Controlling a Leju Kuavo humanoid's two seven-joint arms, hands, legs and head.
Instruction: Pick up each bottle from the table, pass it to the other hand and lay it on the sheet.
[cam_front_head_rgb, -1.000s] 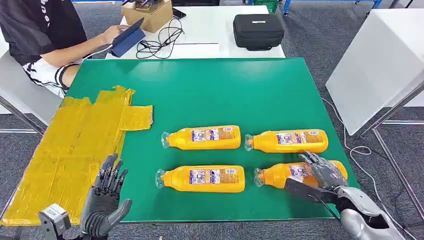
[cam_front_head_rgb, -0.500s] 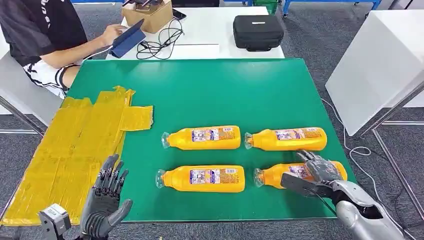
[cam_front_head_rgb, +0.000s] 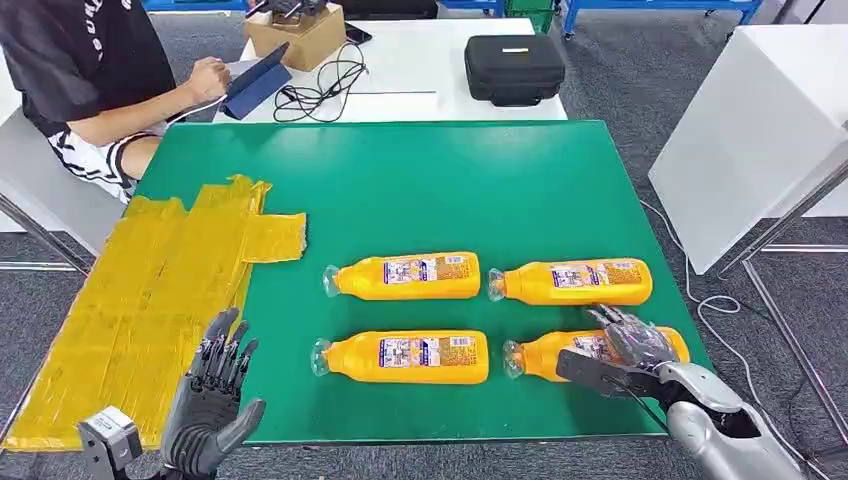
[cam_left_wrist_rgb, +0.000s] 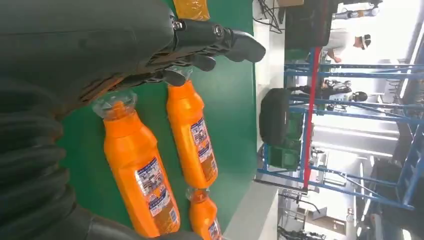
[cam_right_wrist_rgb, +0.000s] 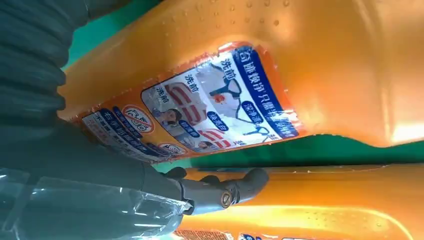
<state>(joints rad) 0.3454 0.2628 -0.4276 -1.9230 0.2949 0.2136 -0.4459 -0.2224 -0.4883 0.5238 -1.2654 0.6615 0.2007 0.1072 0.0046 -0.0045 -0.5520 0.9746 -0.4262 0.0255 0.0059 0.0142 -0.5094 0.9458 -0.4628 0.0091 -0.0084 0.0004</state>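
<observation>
Orange bottles lie on their sides in two rows on the green table. The right hand, at about 5 o'clock on the table, is draped over the near-right bottle, fingers across its label and thumb on the near side; whether it truly grips I cannot tell. Beside it lie the near-left bottle, the far-left bottle and the far-right bottle. The left hand hovers empty, fingers spread, at 7 o'clock over the edge of the yellow sheet
</observation>
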